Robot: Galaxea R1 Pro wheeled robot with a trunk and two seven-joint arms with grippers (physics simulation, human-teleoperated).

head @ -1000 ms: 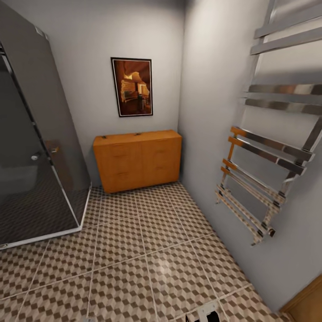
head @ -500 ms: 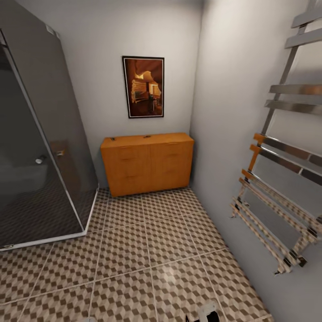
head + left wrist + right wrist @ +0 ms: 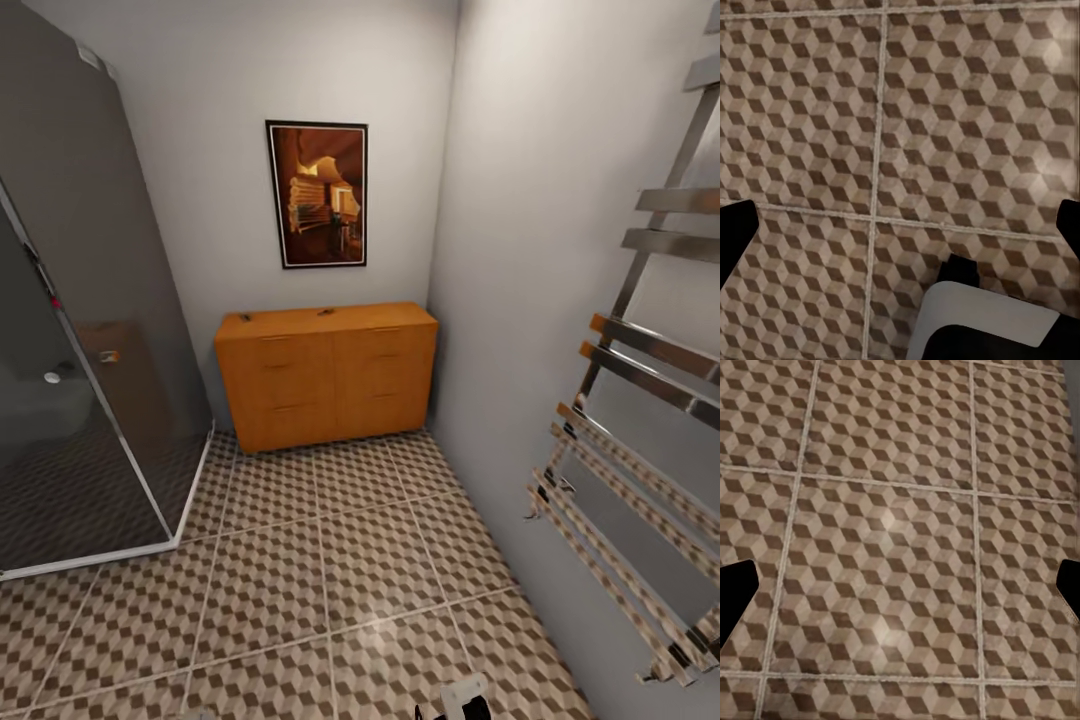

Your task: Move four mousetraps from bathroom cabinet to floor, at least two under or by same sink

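Bathroom floor (image 3: pixel 330 580) ran across the lower half of the head view: big square tiles w/ brown, beige and white cube print, pale grout. Grey walls met in a corner at the back right. A dark glass shower enclosure (image 3: pixel 90 330) stood at the left on a white base, tiles reflected in its panel. A chrome towel-rail radiator (image 3: pixel 640 400) hung on the right wall, its bars also mirroring the tile print.

The cabinet (image 3: pixel 327 374) sat against the back wall, in the corner betw. shower and right wall: wide, orange-brown wood, flat top, drawers shut, bar handles. A framed picture (image 3: pixel 318 194) in brown-orange tones hung on the wall above it.

On the cabinet top, two small dark bits: one near the left end (image 3: pixel 246 315), one about mid-top (image 3: pixel 326 311). Prob. mousetraps, but too small to tell for sure.

A white and black piece of the robot (image 3: pixel 462 697) showed at the bottom edge of the head view.

Left wrist cam looked down at floor tiles; left gripper (image 3: pixel 900 232) had dark fingertips at both side edges, spread wide, nothing betw. them. Right gripper (image 3: pixel 900 589) likewise: tips far apart over bare tile, nothing held.
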